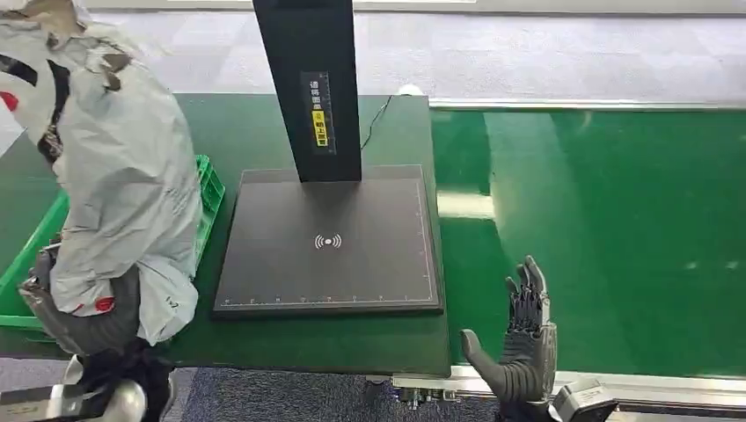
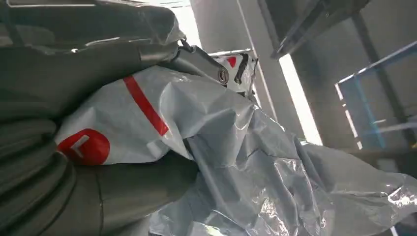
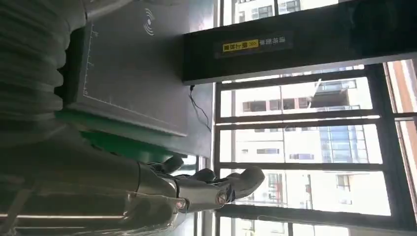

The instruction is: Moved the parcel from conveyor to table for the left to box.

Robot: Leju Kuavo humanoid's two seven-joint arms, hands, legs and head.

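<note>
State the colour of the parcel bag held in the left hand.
Light grey with red markings: the parcel bag, clearest in the left wrist view, gripped by the left hand.

Crumpled grey plastic parcel with red markings, held upright above the green box.

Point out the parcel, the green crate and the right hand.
parcel (image 1: 132, 176), head view, on the middle of the grey bag.
green crate (image 1: 209, 189), head view, on its rim beside the parcel.
right hand (image 1: 521, 347), head view, on the palm, fingers spread.
</note>
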